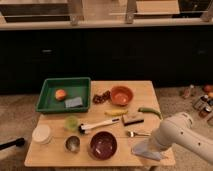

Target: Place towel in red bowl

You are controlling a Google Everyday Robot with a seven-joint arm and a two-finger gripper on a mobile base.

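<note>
On the left of the light wooden table [150, 90] a round white lidded container [41, 134] sits near the front edge. Behind it is a green rectangular plastic tray [50, 89] holding a small orange fruit [61, 94] and a small grey-blue rectangular pad [73, 102]. Further right come a pale green cup [71, 122] and, nearer the front, a small metal cup [73, 144]. A white brush with a black handle end [100, 125] lies slanted just behind a dark red round bowl [103, 145] at the front centre. At the back, a dark red cluster of fruit [102, 96] lies just beside an orange round bowl [121, 95]. A yellow banana [116, 113], a brown rectangular block [132, 119] and a metal fork [135, 133] follow, with a long green pepper [150, 111] beyond. The flat grey-blue triangular towel [142, 151] lies at the front right edge, apart from the dark red bowl. The gripper [154, 146], at the tip of the white robot arm [182, 135], is down on the towel's right part; whether it grips the cloth cannot be told.
</note>
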